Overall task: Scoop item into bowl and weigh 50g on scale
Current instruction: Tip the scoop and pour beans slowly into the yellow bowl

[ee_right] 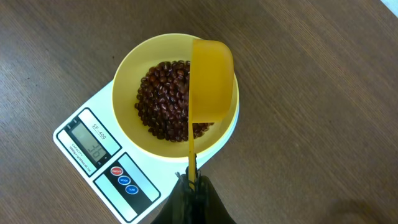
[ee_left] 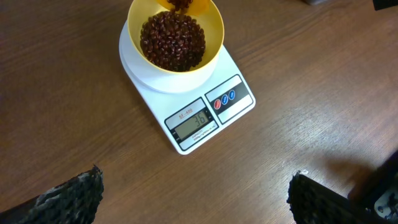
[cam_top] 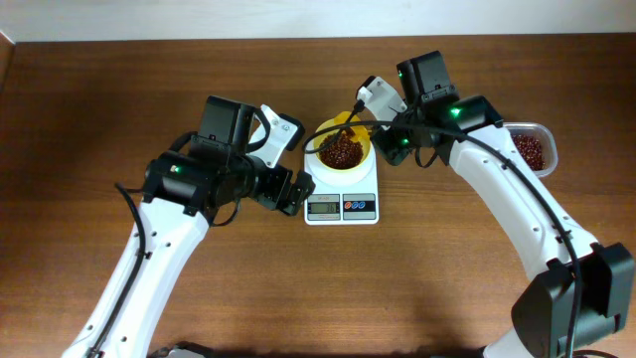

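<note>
The pale yellow bowl (cam_top: 342,151) sits on the white scale (cam_top: 341,206) and holds a heap of reddish-brown beans (ee_right: 165,99). The scale display (ee_left: 194,121) reads 36. My right gripper (ee_right: 193,183) is shut on the handle of a yellow scoop (ee_right: 210,78), which is tipped on its side over the bowl's right half. My left gripper (ee_left: 193,193) is open and empty, above bare table just left of the scale (ee_left: 214,106). The bowl also shows in the left wrist view (ee_left: 211,34) and the right wrist view (ee_right: 127,81).
A clear plastic container (cam_top: 532,149) with more beans stands at the right, behind the right arm. The table's far edge runs along the top of the overhead view.
</note>
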Robot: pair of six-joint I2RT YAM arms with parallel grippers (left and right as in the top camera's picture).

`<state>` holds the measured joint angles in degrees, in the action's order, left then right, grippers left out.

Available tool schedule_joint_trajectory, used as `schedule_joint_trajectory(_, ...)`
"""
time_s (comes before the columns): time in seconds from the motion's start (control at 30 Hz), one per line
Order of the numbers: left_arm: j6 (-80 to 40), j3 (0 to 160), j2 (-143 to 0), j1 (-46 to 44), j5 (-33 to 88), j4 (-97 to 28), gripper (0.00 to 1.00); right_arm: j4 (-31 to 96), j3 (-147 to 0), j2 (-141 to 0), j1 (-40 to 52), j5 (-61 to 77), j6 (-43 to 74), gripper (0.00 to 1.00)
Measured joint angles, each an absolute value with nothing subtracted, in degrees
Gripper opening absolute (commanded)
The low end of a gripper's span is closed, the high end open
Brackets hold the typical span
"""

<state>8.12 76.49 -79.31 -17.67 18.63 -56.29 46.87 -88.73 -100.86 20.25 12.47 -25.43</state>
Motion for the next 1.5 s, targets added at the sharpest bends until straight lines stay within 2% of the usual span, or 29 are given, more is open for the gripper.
schedule_joint_trajectory(1.5, 8.1, 76.5, -79.3, -17.7, 18.6, -56.3, 0.99, 45.1, -88.7, -100.2, 20.3, 13.5, -29.6, 0.04)
